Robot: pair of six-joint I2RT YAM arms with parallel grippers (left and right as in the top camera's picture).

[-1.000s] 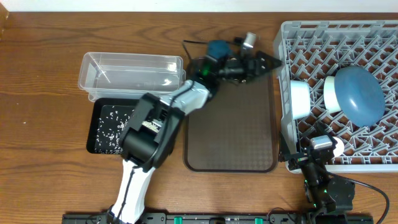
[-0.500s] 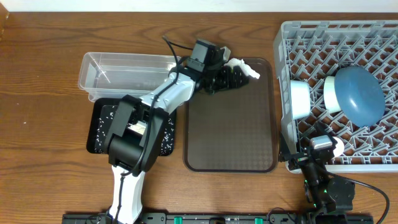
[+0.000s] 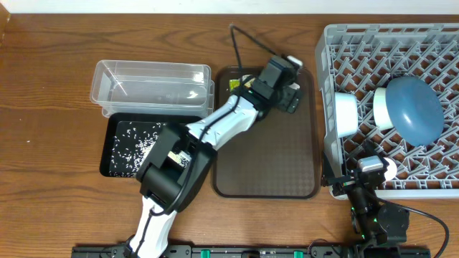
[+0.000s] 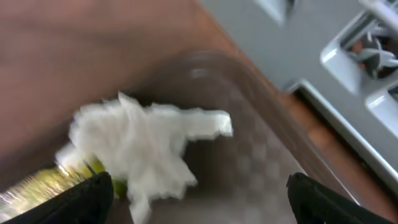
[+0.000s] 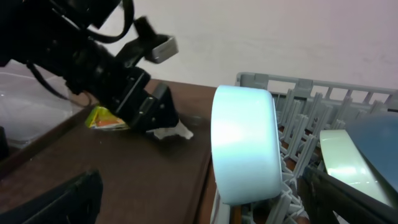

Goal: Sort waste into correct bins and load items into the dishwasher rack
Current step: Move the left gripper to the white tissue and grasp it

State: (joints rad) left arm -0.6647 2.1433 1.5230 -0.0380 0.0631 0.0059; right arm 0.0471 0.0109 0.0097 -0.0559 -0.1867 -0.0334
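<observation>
Left end effector (image 4: 200, 198) splayed wide, released, right over the crumpled white tissue (image 4: 140, 146) at twelve o'clock on the flat brown serving tray (image 3: 265, 158); yellow-green printed wrapper (image 4: 37, 186) just beside, eleven o'clock. Right end effector (image 5: 208, 200) gapes empty.

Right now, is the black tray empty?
No, not empty. White rice grains lie scattered across the tray.
</observation>
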